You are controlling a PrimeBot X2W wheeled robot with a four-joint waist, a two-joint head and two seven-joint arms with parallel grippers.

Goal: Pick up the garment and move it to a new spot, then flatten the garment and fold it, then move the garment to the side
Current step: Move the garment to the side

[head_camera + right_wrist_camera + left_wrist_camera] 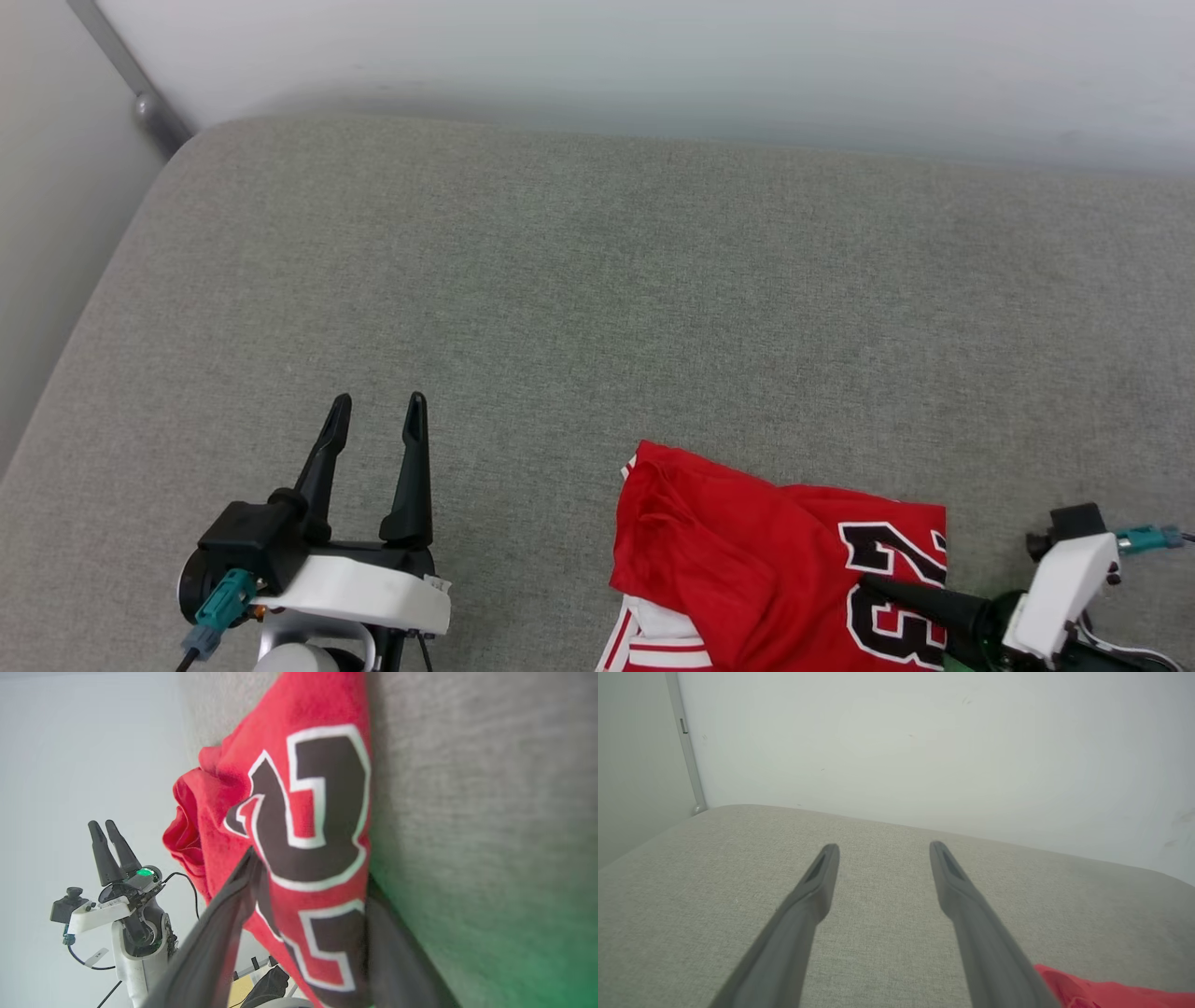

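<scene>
The garment [747, 560], a red jersey with a black, white-outlined "23", lies folded and bunched at the near right of the grey cushion [597, 280]. White sleeve trim shows at its near edge. My right gripper [887, 593] reaches in from the right, open. In the right wrist view, one finger of my right gripper [313, 868] lies on top of the garment [299, 765] and the other sits beneath its edge. My left gripper [373, 406] stands open over bare cushion to the garment's left, holding nothing. From the left wrist, the left gripper [882, 849] points at the wall, with a corner of the garment [1111, 994] at lower right.
A white wall [653, 56] runs right behind the cushion. A grey pipe [131, 84] stands in the far left corner. The cushion's left edge [84, 317] meets a pale side wall, well left of my left arm. Bare cushion stretches beyond the garment.
</scene>
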